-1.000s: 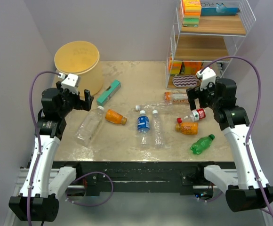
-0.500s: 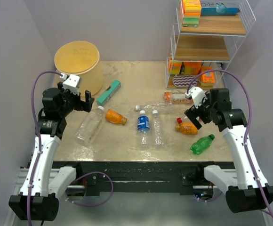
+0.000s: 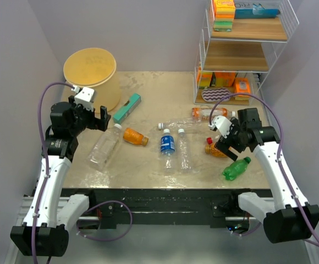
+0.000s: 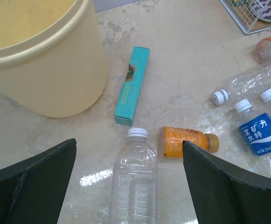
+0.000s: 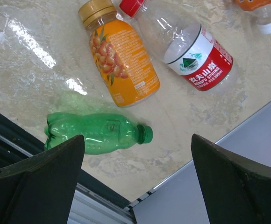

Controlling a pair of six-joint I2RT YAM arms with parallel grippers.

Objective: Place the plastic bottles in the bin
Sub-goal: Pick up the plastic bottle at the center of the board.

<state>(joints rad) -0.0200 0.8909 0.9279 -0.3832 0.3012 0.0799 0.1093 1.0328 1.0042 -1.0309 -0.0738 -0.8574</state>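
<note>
The marbled tan table [image 3: 143, 165] is carrying everything. The pale yellow bin [image 3: 109, 93] is standing upright at its far left corner, while the plastic bottles [image 3: 167, 144] are lying scattered on the tabletop outside it. The left gripper [image 4: 129, 144] is hanging with fingers spread wide above a clear white-capped bottle [image 4: 133, 186], just beside an orange bottle [image 4: 182, 142]. The right gripper [image 5: 136, 137], likewise released and empty, is hovering over the green bottle [image 5: 93, 133], near a red-labelled bottle [image 5: 194, 51].
</note>
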